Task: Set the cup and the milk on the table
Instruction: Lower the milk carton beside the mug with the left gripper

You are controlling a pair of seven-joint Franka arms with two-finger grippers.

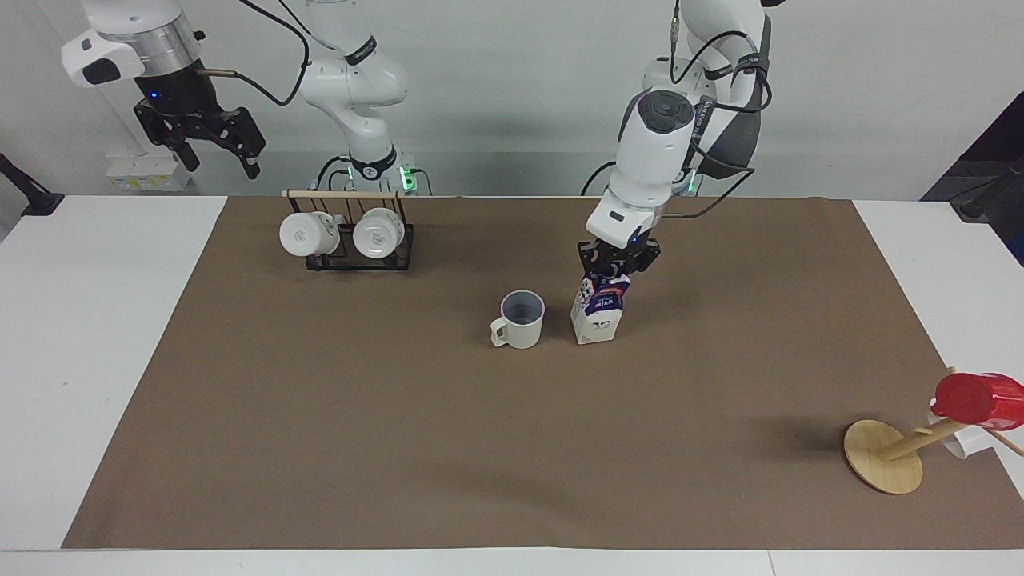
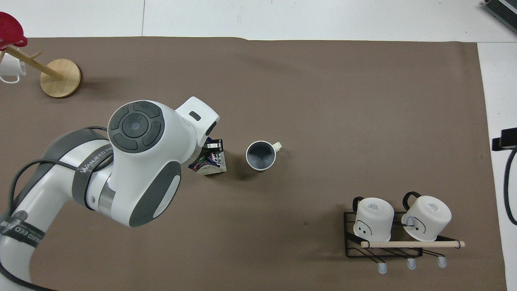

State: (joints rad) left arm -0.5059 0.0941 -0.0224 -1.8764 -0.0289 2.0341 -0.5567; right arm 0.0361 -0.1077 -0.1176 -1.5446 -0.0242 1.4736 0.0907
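The off-white cup [image 1: 520, 321] [image 2: 261, 155] stands upright on the brown mat [image 1: 400, 440] that covers the white table [image 1: 96, 320], with nothing touching it. Beside it, toward the left arm's end, the milk [image 1: 598, 314] [image 2: 213, 162] stands on the mat. My left gripper [image 1: 612, 272] [image 2: 213, 144] comes down from above and is shut on the carton's blue top. My right gripper [image 1: 220, 164] hangs open and empty, high over the mat's corner by the mug rack; only its tip [image 2: 505, 139] shows in the overhead view.
A black wire rack [image 1: 360, 254] [image 2: 383, 248] with two white mugs stands close to the robots at the right arm's end. A tilted wooden stand [image 1: 884, 456] [image 2: 60, 72] carrying a red cup [image 1: 976, 398] sits at the mat's corner farthest from the robots, at the left arm's end.
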